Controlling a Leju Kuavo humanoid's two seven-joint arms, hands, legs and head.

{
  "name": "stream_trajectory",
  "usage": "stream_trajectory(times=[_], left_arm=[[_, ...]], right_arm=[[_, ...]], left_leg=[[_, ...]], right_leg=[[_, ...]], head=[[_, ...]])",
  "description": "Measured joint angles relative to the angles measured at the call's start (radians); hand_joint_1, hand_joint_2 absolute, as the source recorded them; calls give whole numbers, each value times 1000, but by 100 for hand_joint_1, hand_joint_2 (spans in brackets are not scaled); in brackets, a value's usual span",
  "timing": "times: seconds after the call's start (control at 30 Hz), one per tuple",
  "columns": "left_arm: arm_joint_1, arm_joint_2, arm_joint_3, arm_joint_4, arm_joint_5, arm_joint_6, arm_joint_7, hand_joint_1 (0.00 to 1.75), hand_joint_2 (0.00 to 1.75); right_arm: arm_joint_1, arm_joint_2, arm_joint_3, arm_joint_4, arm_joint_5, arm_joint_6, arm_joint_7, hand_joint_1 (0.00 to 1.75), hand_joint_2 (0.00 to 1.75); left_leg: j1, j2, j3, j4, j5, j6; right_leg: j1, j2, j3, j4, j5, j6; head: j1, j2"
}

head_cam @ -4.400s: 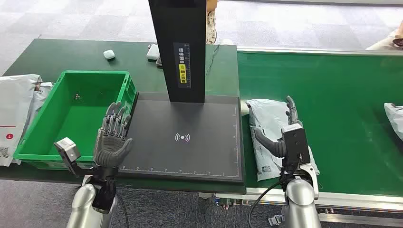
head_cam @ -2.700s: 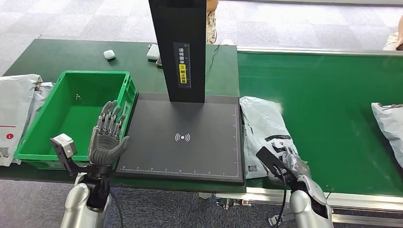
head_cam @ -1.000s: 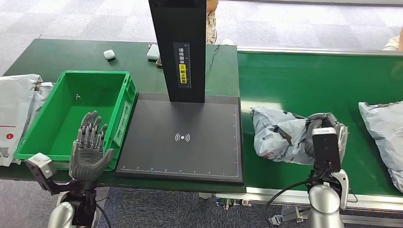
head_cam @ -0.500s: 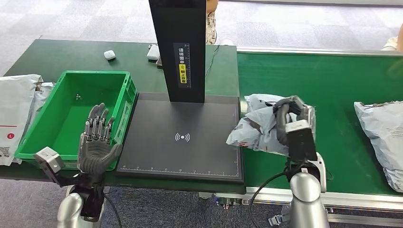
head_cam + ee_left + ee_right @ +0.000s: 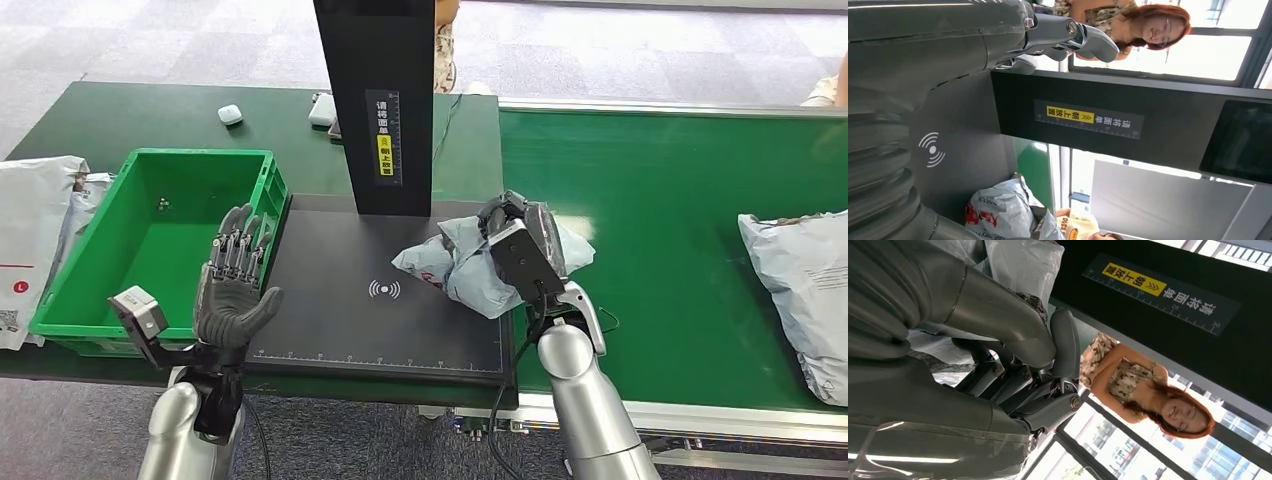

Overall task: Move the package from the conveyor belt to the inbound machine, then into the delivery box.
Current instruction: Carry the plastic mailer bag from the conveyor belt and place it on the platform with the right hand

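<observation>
One package [image 5: 455, 262] in the right hand [image 5: 515, 243] lies crosswise over the inbound machine [image 5: 330, 310]

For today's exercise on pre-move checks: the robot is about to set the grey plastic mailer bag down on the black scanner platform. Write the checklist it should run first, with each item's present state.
1. Right hand grips the crumpled grey plastic mailer bag: ok.
2. Bag over the black scanner platform: ok, though part of it hangs past the platform's right edge.
3. Bag's label facing up: cannot tell.
4. Platform's landing area near the white wireless symbol free: ok.
5. Left hand, fingers spread, holding nothing, at the platform's left edge away from the bag: ok.
6. Green plastic delivery crate ready for the later step: ok.
</observation>
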Motion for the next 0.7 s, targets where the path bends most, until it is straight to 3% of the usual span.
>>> stream_trajectory(times=[0.3, 0.43, 0.7], left_arm=[[-8, 2, -2, 24, 1, 0, -4, 0, 175], [-23, 4, -10, 36, 16, -3, -8, 0, 175], [-81, 10, -51, 86, 60, 5, -12, 0, 175]], right_arm=[[-18, 0, 15, 41, -2, 3, 3, 175, 175], [-70, 7, 42, 102, 23, 66, 39, 175, 175], [-245, 105, 142, 358, -74, 201, -1, 175, 175]], left_leg=[[0, 0, 0, 0, 0, 0], [0, 1, 0, 0, 0, 0], [1, 1, 0, 0, 2, -1]], right_leg=[[0, 0, 0, 0, 0, 0], [0, 1, 0, 0, 1, -1], [1, 1, -1, 1, 1, -1]], head=[[0, 0], [0, 0], [0, 0]])
